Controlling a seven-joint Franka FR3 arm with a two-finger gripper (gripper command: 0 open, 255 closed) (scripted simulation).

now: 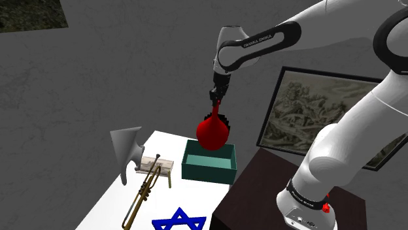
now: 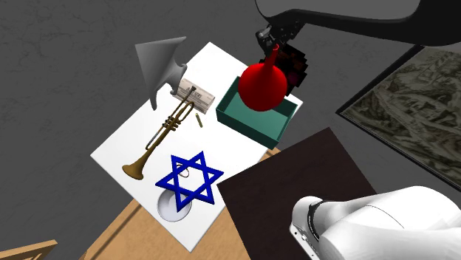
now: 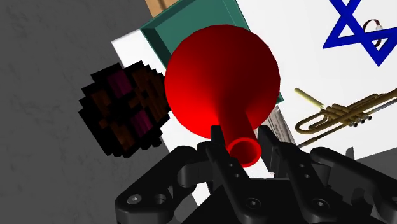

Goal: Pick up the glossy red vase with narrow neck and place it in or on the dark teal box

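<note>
The red vase [image 1: 213,131] is hanging bulb-down from the tool [image 1: 216,93], which is clenching the narrow neck between its two fingers. Below the tool, the dark teal box [image 1: 208,171] is sitting open on the white counter [image 1: 111,202], and the vase's round body is hovering above its opening, clear of the rim. Picking up and carrying are looking finished; lowering and letting go are what is remaining. Farther out from the tool, a brass trumpet [image 1: 145,193] and a blue star [image 1: 180,221] are lying on the counter.

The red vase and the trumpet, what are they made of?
The red vase looks smooth and glossy, with a bright sheen on its round body, maybe glazed ceramic or glass. The trumpet looks like brass: golden-yellow tubing and bell.
</note>
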